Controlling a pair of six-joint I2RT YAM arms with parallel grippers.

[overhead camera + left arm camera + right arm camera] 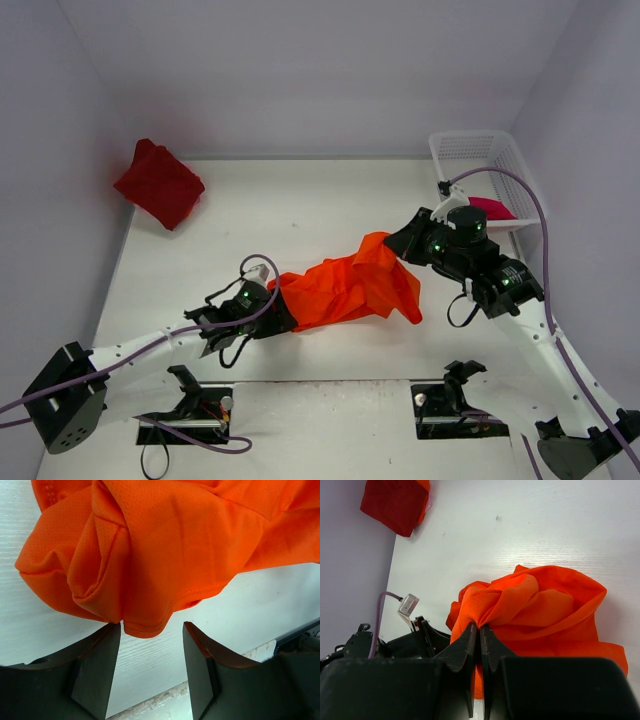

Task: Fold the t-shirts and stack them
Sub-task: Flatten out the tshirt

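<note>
Right gripper (480, 630) pinched shut on a raised fold of the bright orange mesh-knit t-shirt (350, 288), which lies bunched mid-worktop toward the near edge. Left gripper (151, 645) half open, hem just at its tips, unclamped. Cloth looks light, limp, floppy; best taken at hem corners. Folded dark red t-shirt (158, 183) at far left corner.

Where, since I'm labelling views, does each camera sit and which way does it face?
Top: above and behind, looking down on the table; both arms show.
Left wrist: low, facing the orange shirt; open left jaws show.
Right wrist: faces left across the table; right jaws shut on that shirt.
Shared: top and right wrist show the red shirt.
</note>
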